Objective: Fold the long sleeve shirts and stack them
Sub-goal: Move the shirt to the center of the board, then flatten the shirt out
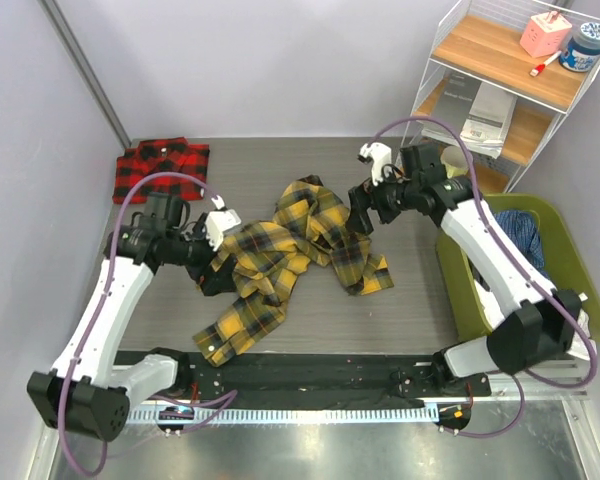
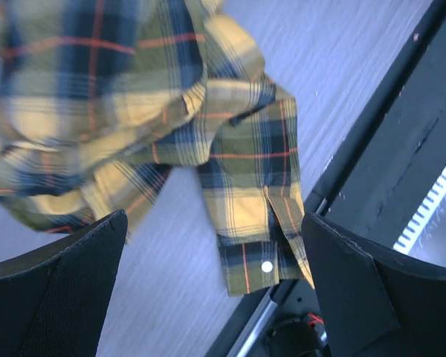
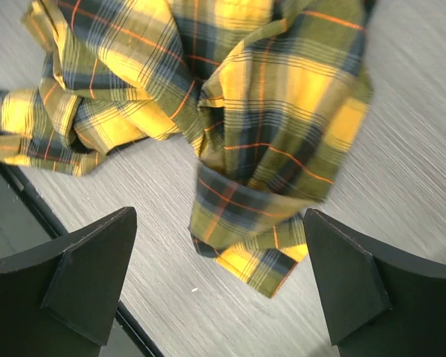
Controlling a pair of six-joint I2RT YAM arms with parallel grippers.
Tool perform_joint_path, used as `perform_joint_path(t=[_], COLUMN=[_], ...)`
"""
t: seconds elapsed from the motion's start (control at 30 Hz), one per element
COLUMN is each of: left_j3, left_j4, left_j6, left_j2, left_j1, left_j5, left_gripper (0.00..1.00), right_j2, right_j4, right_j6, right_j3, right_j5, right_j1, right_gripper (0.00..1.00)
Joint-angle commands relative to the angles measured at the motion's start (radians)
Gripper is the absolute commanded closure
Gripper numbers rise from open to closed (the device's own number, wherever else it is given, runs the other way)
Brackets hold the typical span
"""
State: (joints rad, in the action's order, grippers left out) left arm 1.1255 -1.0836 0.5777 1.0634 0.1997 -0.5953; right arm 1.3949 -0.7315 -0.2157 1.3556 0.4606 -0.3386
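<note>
Two plaid flannel shirts lie on the grey, fine-grained counter (image 1: 410, 305). The yellow-and-black shirt (image 1: 285, 262) sprawls crumpled at the middle. Its long axis runs from near-left to far-right, and a cuff with a white button (image 2: 266, 265) points toward the near edge. The red-and-black shirt (image 1: 160, 166) sits folded to a flat rectangle in the far left corner. The left gripper (image 2: 215, 245) hangs over the near-left sleeve, jaws spread wide and holding nothing. The right gripper (image 3: 219, 223) hovers over the far-right end, jaws equally wide and empty, above softly bunched cloth.
</note>
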Motion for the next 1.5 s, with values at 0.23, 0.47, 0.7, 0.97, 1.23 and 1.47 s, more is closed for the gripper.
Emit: perform_joint_path(t=[0.23, 0.47, 0.7, 0.97, 1.23, 1.47], left_j3=[0.007, -0.024, -0.13, 0.061, 0.282, 0.082], left_j4=[0.212, 0.252, 0.373, 0.387, 0.298, 0.177], left_j6=[-0.177, -0.194, -0.242, -0.193, -0.067, 0.069], left_j2=[0.286, 0.354, 0.407, 0.5, 0.572, 0.37], left_j1=[0.053, 0.161, 0.317, 0.124, -0.011, -0.025], left_j5=[0.169, 0.304, 0.451, 0.399, 0.244, 0.068], left_gripper=[0.0, 0.0, 0.0, 0.58, 0.69, 0.0], right_j2=[0.337, 0.329, 0.365, 0.113, -0.178, -0.295], right_j4=[-0.097, -0.092, 0.037, 0.024, 0.128, 0.219], right_j6=[-0.016, 0.016, 0.104, 0.102, 0.311, 0.456], right_j3=[0.07, -0.051, -0.159, -0.151, -0.055, -0.058], right_j5=[0.029, 0.018, 0.007, 0.204, 0.268, 0.216], right_j1=[-0.014, -0.01, -0.008, 0.206, 0.273, 0.273], right_gripper=[0.0, 0.0, 0.29, 0.99, 0.99, 0.99])
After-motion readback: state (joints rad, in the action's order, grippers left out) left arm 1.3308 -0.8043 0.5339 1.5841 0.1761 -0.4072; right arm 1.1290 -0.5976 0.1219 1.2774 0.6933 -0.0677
